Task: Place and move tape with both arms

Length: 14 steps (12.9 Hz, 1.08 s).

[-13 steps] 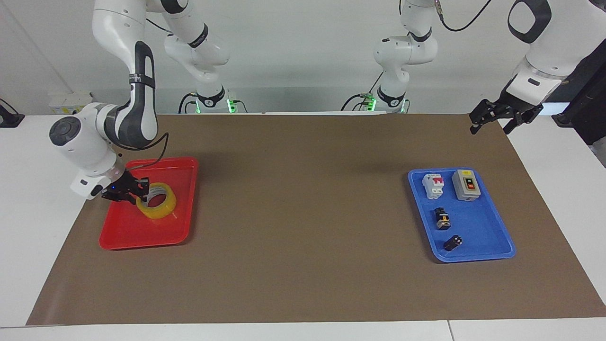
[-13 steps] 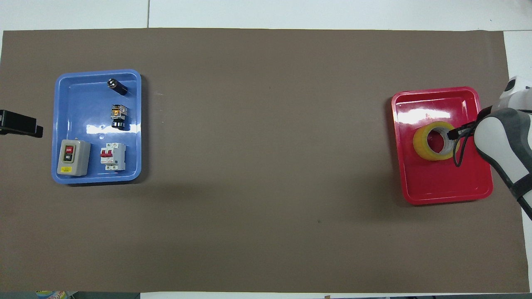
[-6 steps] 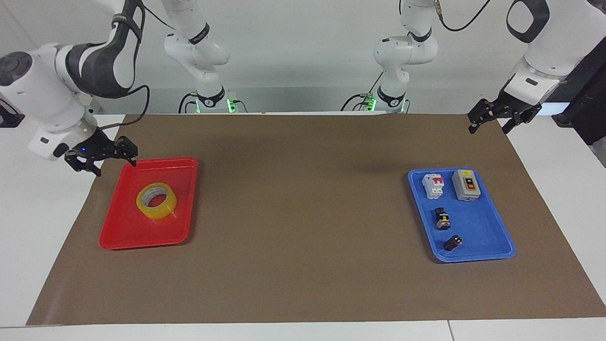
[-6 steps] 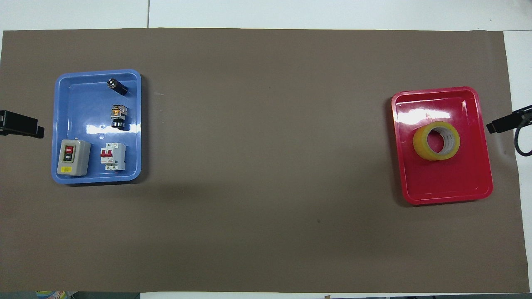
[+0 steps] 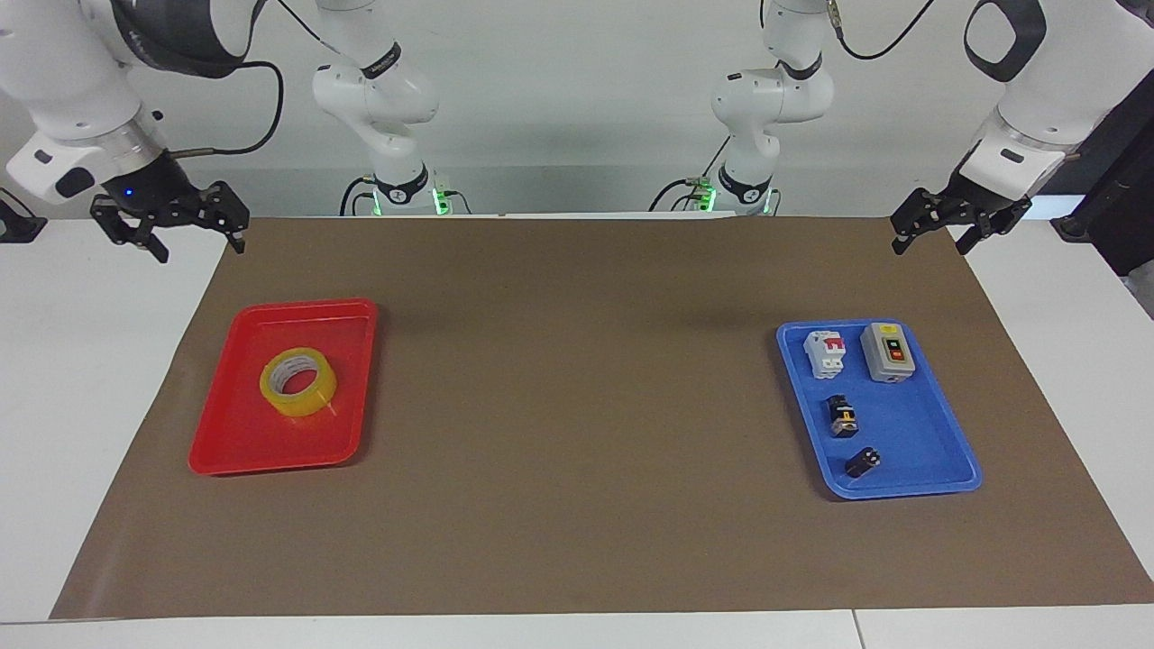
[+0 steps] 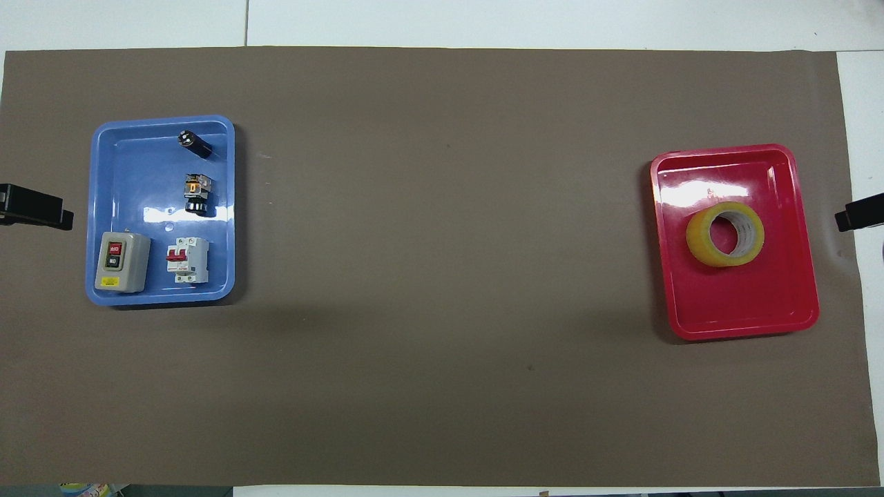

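Observation:
The tape [image 5: 298,381] is a yellowish ring with a white core. It lies flat and alone in the red tray [image 5: 243,442] at the right arm's end of the table, and it also shows in the overhead view [image 6: 725,233]. My right gripper [image 5: 194,236] is open and empty, raised over the white table top just off the middle of the brown mat's short side, well clear of the tray. Only its tip [image 6: 860,212] shows in the overhead view. My left gripper [image 5: 938,236] is open and empty, and waits raised over the middle of the mat's short side at the left arm's end.
A blue tray [image 5: 911,451] at the left arm's end holds a grey switch box [image 5: 889,352], a white circuit breaker [image 5: 826,352] and two small black parts [image 5: 842,416]. A brown mat [image 5: 577,406] covers the table between the trays.
My right gripper has left the tape, risen out of the red tray and drawn out past the mat's short side, open. The tape has stayed in place. The left arm has not moved.

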### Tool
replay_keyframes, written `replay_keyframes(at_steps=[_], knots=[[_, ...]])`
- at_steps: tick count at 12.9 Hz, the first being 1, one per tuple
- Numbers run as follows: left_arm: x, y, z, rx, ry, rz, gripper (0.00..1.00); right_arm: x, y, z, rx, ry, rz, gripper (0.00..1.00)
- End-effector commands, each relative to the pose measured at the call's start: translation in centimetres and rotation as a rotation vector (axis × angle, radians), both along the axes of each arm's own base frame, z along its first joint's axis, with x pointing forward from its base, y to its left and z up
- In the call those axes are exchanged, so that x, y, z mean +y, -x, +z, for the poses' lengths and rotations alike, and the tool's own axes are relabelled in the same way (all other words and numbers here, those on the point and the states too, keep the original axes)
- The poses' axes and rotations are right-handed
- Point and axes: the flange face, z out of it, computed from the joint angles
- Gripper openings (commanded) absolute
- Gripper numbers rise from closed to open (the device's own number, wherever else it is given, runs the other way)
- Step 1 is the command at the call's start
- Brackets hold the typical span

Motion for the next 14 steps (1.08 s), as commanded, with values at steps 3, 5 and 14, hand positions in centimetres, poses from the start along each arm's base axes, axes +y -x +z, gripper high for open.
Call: replay_keyframes(at_steps=[3,5,14], knots=[[0.00,0.51,0.32,0.006,-0.026,-0.007,1.00,0.42,0.11,-0.20,0.016,0.020,-0.045,1.00],[0.00,0.63,0.36,0.010,-0.026,-0.002,1.00,0.34,-0.10,-0.40,0.021,0.024,-0.046,1.00],[0.42,0.63,0.48,0.004,-0.026,0.006,1.00,0.61,-0.69,0.08,0.029,0.023,-0.059,1.00]])
